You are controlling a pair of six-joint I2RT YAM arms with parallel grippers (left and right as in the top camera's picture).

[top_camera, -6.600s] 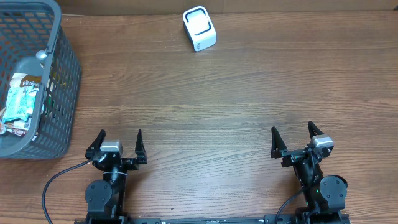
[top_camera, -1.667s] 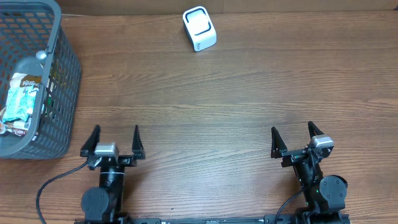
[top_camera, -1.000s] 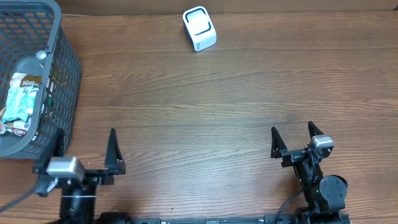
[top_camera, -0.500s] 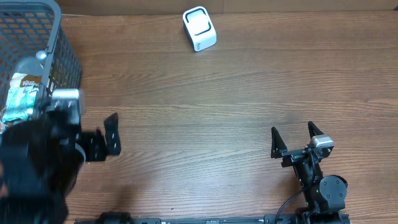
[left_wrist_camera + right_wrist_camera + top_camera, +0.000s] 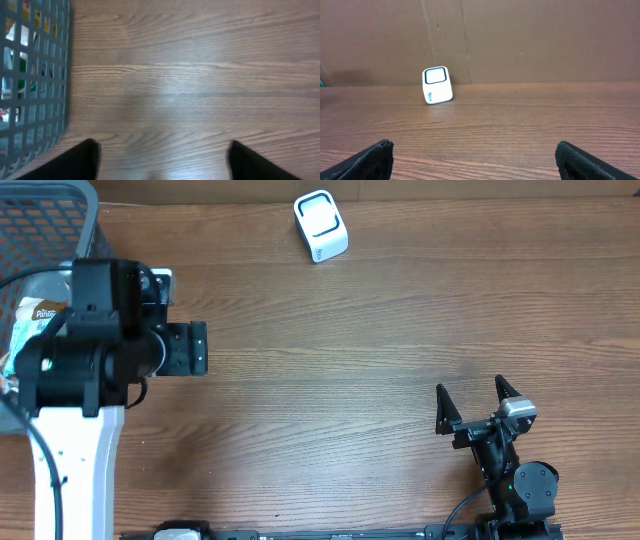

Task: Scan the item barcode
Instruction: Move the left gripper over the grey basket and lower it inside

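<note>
Open worktop (image 5: 380,350) through the centre and out toward 3 o'clock, bare wood all the way. At 12 o'clock, a small white scanner (image 5: 320,226) near the far edge. From 9 to 11 o'clock, a grey mesh basket (image 5: 60,215), walls upright, reachable from above only. Left arm (image 5: 80,360) overhanging its inner side. Right arm (image 5: 505,455) low at 5 o'clock.

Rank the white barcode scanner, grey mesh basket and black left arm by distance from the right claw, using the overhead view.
1. White barcode scanner, ahead and left of the right claw.
2. Black left arm, across the table.
3. Grey mesh basket, far left corner.
</note>
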